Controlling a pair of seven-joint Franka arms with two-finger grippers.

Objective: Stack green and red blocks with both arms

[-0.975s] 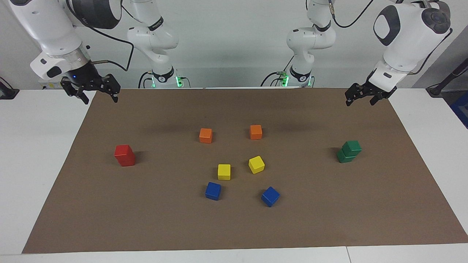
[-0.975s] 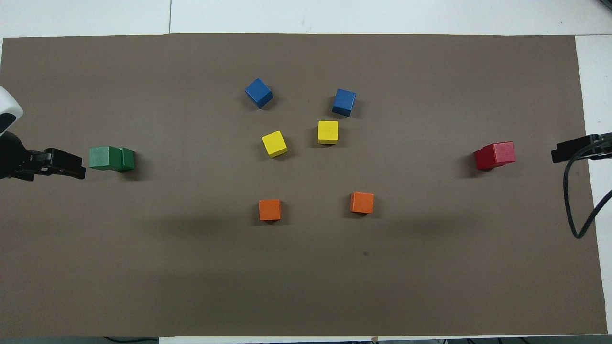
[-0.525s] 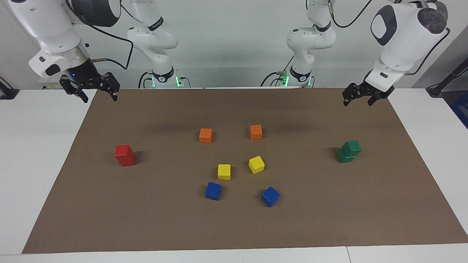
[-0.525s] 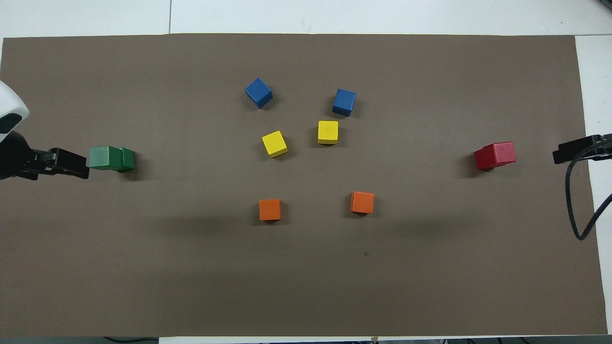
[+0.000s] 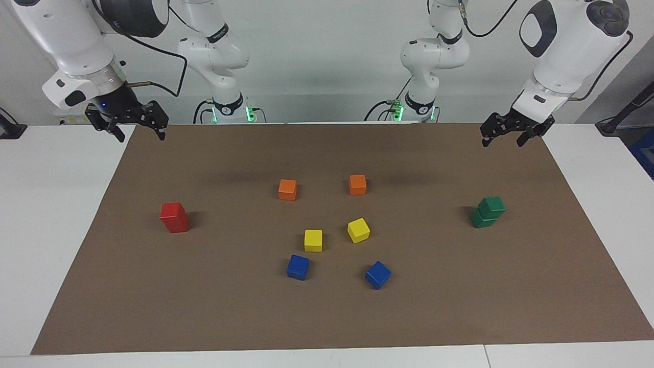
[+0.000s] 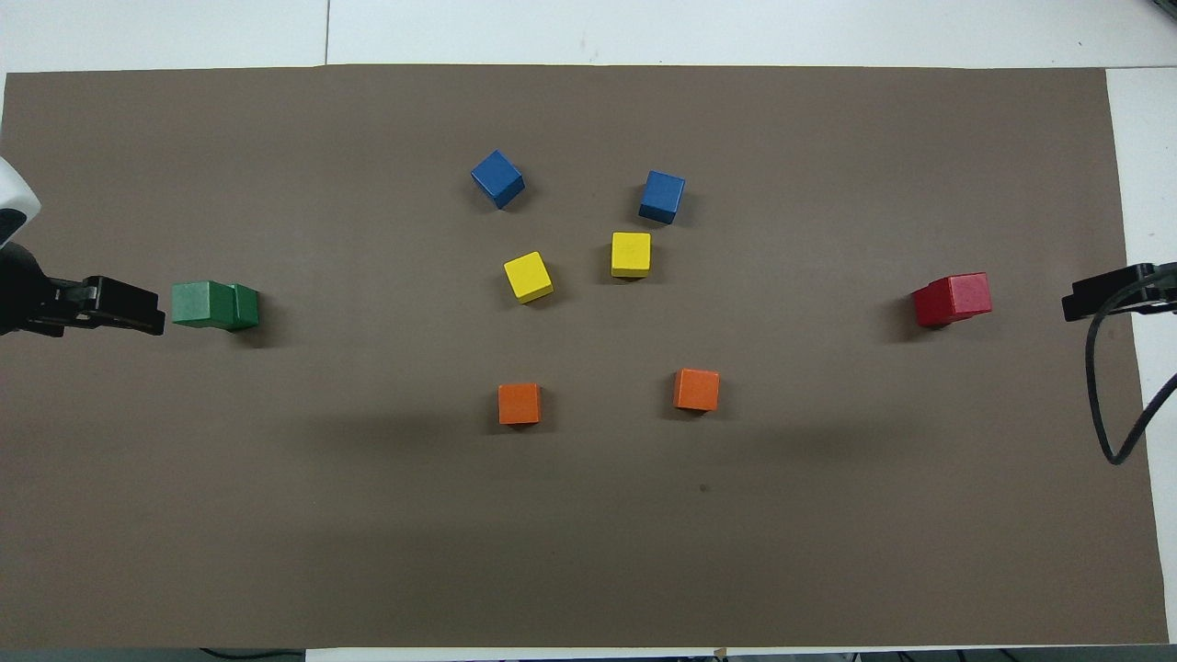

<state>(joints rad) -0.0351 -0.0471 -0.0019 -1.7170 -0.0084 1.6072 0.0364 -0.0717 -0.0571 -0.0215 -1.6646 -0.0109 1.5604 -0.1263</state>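
The left pincer (image 5: 503,135) hangs in the air over the brown mat's (image 5: 327,317) edge at the left arm's end of the worktop (image 5: 46,214), its fingers spread apart and holding nothing. The right pincer (image 5: 134,129) hangs over the mat's edge at the right arm's end, fingers likewise apart and empty. Neither touches a block. The green stack (image 5: 488,212) stands on the mat toward the left arm's end: two green cubes, the upper one set a little askew on the lower. The red stack (image 5: 174,217) stands toward the right arm's end: two red cubes, one on the other. Between the stacks, well apart from both, lie six loose cubes on the mat: two orange cubes (image 5: 287,189) nearest the robots, two yellow cubes (image 5: 313,240) farther out, and two blue cubes (image 5: 298,267) farthest of all. Nothing stands between either pincer and its nearer stack.
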